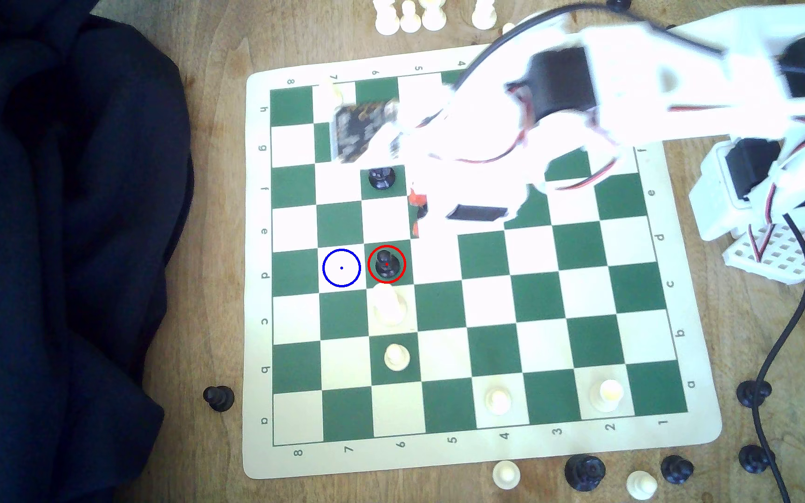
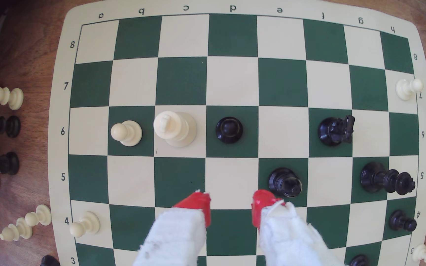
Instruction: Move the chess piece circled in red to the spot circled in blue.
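Observation:
The chess piece, a small black pawn (image 1: 386, 264) ringed in red, stands upright on a green square; the wrist view looks down on its round head (image 2: 229, 130). The spot (image 1: 341, 267) is the adjoining cream square toward the exterior view's left, marked by a blue circle and dot; in the wrist view it is the bare cream square (image 2: 232, 80) just beyond the pawn. My gripper (image 2: 232, 204) hovers open about one square short of the pawn, its red fingertips (image 2: 201, 203) apart and nothing between them. The exterior view shows its red tips (image 1: 416, 213) up and to the right of the pawn.
A white king (image 2: 174, 129) and a white pawn (image 2: 126, 133) share the pawn's row on one side, a black knight (image 2: 336, 130) on the other. A black piece (image 2: 285, 183) stands right beside one fingertip. A dark cloth (image 1: 52, 242) covers the table left of the board, and loose pieces lie around it.

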You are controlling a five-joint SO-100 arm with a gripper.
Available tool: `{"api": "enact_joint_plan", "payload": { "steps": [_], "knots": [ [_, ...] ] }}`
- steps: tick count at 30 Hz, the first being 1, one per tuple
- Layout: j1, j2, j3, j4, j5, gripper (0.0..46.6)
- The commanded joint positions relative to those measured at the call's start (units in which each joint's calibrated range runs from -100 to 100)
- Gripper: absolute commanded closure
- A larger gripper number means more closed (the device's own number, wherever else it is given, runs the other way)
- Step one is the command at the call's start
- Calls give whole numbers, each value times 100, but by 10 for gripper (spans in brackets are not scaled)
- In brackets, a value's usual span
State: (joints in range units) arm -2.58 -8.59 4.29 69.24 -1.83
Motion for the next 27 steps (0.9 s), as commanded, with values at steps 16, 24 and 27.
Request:
{"api": "enact_joint_plan", "payload": {
  "steps": [16, 24, 27],
  "knots": [
    [223, 1962, -2152, -274, -518, 331],
    [262, 2387, -2505, 21, -742, 316],
    [309, 2574, -2524, 4, -733, 316]
  ]
}}
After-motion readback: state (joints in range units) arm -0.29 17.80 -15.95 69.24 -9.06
